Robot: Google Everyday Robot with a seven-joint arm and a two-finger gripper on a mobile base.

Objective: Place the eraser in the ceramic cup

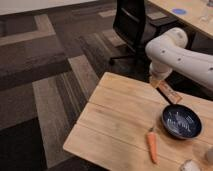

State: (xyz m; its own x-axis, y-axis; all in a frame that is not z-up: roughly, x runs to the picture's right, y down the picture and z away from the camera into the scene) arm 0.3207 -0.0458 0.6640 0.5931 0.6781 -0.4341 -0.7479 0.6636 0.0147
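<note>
**Obs:** Your end effector (160, 84) hangs over the far right part of the bench (115, 120), at the tip of the white arm (185, 55). It looks pinched on the upper end of the eraser (170, 94). The block hangs tilted and clear of the wood, at 11 o'clock from the dark blue bowl (181, 122) and just beside its rim.

**Op:** And the ceramic cup?

**Obs:** Not confirmed. Two pale shapes are cut off by the frame edge: one at 5 o'clock from the bowl (190, 165), one at 4 o'clock (209, 154). Either could be the cup; I cannot tell which.

**Op:** Risks?

**Obs:**
- You hold the eraser by one end, so it may pivot or slip if you swing fast.
- The bowl lies between you and those pale shapes. Release early and the block lands in the bowl, the wrong vessel.
- A long block lowered at a slant may catch a cup's rim and tip it, so level or upend it first, in my judgement.
- The carrot (152, 146), at 7 o'clock from the bowl, is clear unless you travel low.

**Op:** Any writing?

**Obs:** A red-orange label on the eraser's top face, no text readable. No brand shows on the arm, bowl or bench.
</note>
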